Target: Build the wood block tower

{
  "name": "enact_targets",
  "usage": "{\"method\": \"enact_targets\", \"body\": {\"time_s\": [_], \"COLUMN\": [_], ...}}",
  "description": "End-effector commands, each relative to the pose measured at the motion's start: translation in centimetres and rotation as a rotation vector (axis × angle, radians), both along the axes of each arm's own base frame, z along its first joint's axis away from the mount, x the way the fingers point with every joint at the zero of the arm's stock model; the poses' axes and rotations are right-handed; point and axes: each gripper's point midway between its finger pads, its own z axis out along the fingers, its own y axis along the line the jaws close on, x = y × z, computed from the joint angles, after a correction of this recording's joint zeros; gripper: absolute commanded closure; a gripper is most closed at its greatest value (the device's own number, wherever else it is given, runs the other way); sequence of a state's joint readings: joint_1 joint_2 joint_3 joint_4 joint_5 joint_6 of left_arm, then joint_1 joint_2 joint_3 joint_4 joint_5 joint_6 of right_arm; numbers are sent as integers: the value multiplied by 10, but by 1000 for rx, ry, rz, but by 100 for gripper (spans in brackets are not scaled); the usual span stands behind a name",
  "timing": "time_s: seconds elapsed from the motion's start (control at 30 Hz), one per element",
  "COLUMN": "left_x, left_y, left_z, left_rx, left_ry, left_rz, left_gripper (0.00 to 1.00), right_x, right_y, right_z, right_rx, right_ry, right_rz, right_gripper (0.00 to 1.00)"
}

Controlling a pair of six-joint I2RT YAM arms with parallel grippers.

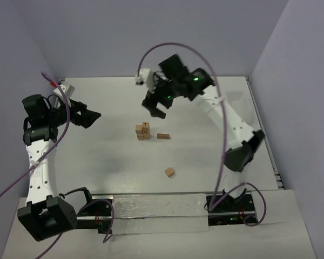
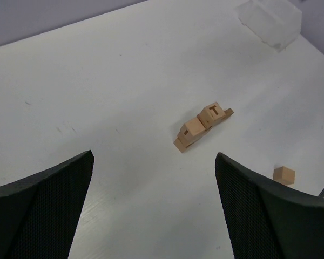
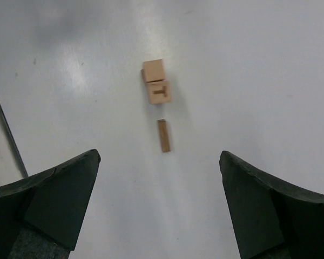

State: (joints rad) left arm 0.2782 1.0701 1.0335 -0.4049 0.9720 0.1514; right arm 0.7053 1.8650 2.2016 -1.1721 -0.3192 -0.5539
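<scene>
A short stack of wood blocks, the tower (image 1: 143, 131), stands mid-table; its top cube (image 2: 213, 114) bears a dark T-shaped mark. In the right wrist view the T cube (image 3: 159, 91) sits beside a plain cube (image 3: 153, 70). A thin flat block (image 1: 163, 136) lies just right of the stack, seen also in the right wrist view (image 3: 163, 135). One loose cube (image 1: 169, 172) rests nearer the arms. My right gripper (image 1: 155, 112) hovers above and behind the stack, open and empty (image 3: 160, 155). My left gripper (image 1: 93, 118) hangs open at the far left, well away from the blocks (image 2: 154, 156).
A clear plastic box (image 2: 270, 16) sits toward the back right of the table. A translucent tray (image 1: 156, 213) lies along the near edge between the arm bases. Walls close in the table on the left, back and right.
</scene>
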Motion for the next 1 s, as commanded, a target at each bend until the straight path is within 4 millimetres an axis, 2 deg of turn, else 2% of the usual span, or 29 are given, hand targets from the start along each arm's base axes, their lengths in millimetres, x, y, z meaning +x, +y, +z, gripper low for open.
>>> {"method": "enact_targets", "body": {"time_s": [0.0, 0.03, 0.07, 0.1, 0.13, 0.17, 0.2, 0.23, 0.27, 0.3, 0.37, 0.43, 0.5, 0.53, 0.6, 0.8, 0.97], "left_x": [-14, -16, -29, -33, -46, -64, -82, -107, -125, -133, -172, -186, -191, -189, -181, -155, -136], "left_y": [-42, -55, -89, -103, -123, -150, -168, -189, -196, -203, -222, -227, -235, -239, -249, -277, -295], "left_z": [19, 13, 5, -11, -15, -38, -48, -66, -83, -93, -110, -129, -140, -151, -159, -189, -202], "left_rx": [101, 115, 126, 166, 180, 282, 322, 405, 434, 466, 516, 561, 623, 648, 683, 745, 774], "left_ry": [-75, -56, -36, 5, -3, -9, -23, -50, -11, -30, -137, -134, -205, -205, -262, -306, -338], "left_rz": [-126, -148, -249, -274, -352, -455, -558, -712, -817, -897, -1195, -1321, -1421, -1456, -1505, -1527, -1509], "left_gripper": [3, 5, 8, 11, 11, 16, 18, 19, 20, 20, 20, 21, 22, 24, 26, 31, 33], "right_x": [14, 17, 26, 24, 27, 24, 16, 13, 11, 11, 5, 1, -1, -1, 1, 5, 5], "right_y": [-60, -72, -93, -105, -113, -126, -127, -140, -149, -154, -162, -166, -168, -169, -175, -188, -191], "right_z": [71, 72, 54, 57, 45, 33, 26, 16, 17, 11, 0, -6, -9, -8, -6, -7, -11], "right_rx": [259, 281, 278, 300, 291, 299, 301, 305, 326, 331, 336, 346, 354, 361, 369, 388, 388], "right_ry": [-32, -29, 14, 9, 39, 77, 103, 125, 123, 140, 170, 194, 210, 210, 205, 229, 237], "right_rz": [-203, -242, -302, -327, -349, -374, -363, -395, -407, -416, -435, -444, -447, -447, -460, -480, -480], "right_gripper": [0, 0, 0, 0, 0, 0, 0, 0, 0, 0, 0, 0, 0, 0, 0, 0, 0]}}
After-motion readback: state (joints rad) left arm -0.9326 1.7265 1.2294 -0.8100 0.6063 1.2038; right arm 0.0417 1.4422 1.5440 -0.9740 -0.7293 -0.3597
